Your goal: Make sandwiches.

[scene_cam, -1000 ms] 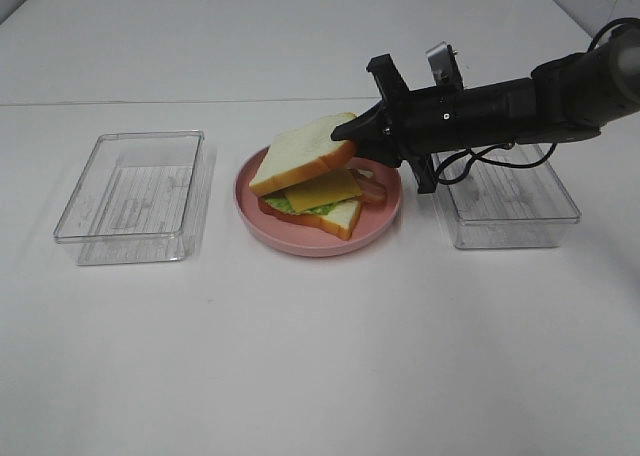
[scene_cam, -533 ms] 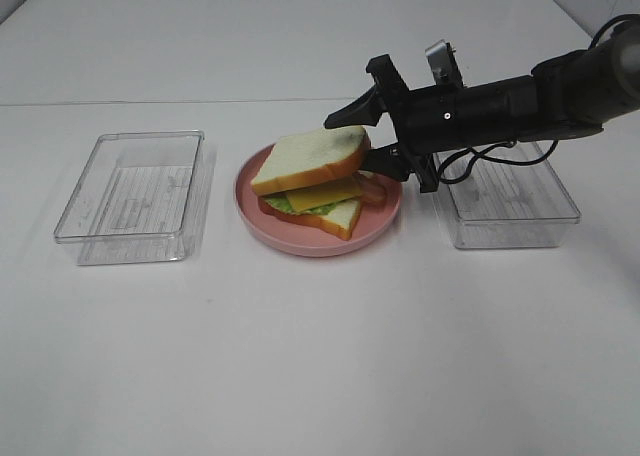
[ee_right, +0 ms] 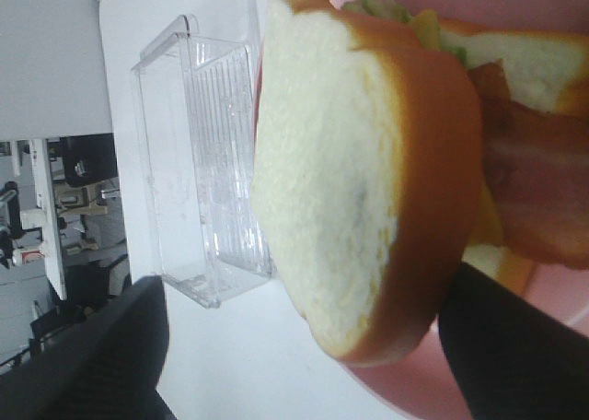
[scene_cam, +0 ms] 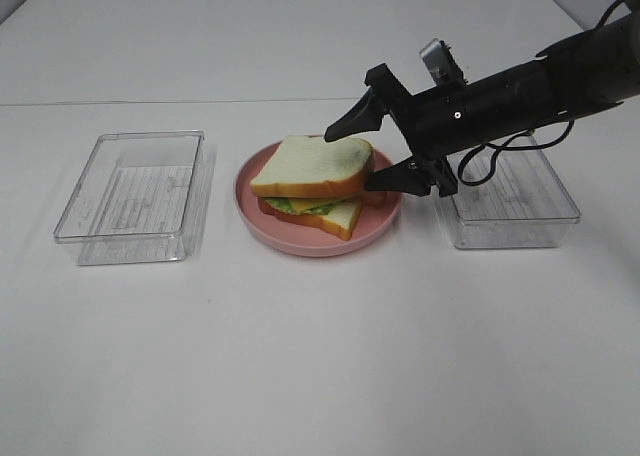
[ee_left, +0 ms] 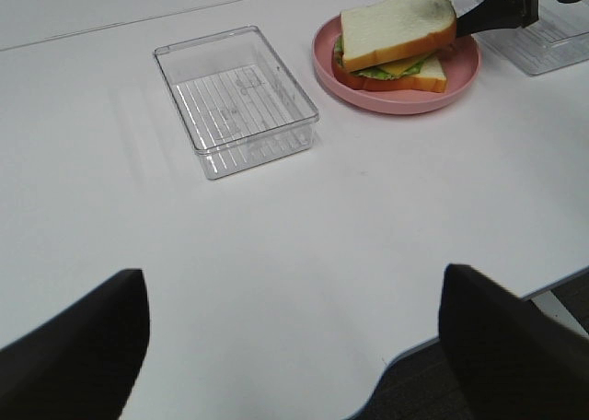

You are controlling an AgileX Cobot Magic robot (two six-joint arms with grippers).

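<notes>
The sandwich (scene_cam: 312, 184) sits on the pink plate (scene_cam: 262, 218) near the middle of the desk (scene_cam: 320, 356): a top bread slice (scene_cam: 312, 166) over cheese (ee_left: 402, 67), lettuce (scene_cam: 290, 206) and bacon (ee_right: 538, 194), with a bottom slice (scene_cam: 340, 216) beneath. The right pincer (scene_cam: 378, 152) is at the sandwich's 3 o'clock in the high view, its two black fingers (scene_cam: 345, 124) pointing toward 9 o'clock. One finger lies just above the far right corner of the top slice, the other just beside the plate's right rim, so the slice's right end lies between them. From the pictures I cannot tell whether either finger touches the bread.

A clear tray (scene_cam: 135, 194) stands at the plate's 9 o'clock, apart from it. A second clear tray (scene_cam: 510, 211) stands at the plate's 3 o'clock, partly hidden under the right arm (scene_cam: 530, 86), which crosses above it. Nothing lies between the fingers and the sandwich.

The right pincer is spread wide and grips nothing; the top slice rests on the stack. The left pincer (ee_left: 294, 328) hangs over the near edge of the desk, well apart from the plate and trays, its dark fingertips (ee_left: 78, 346) set wide apart with only bare desk between them.
</notes>
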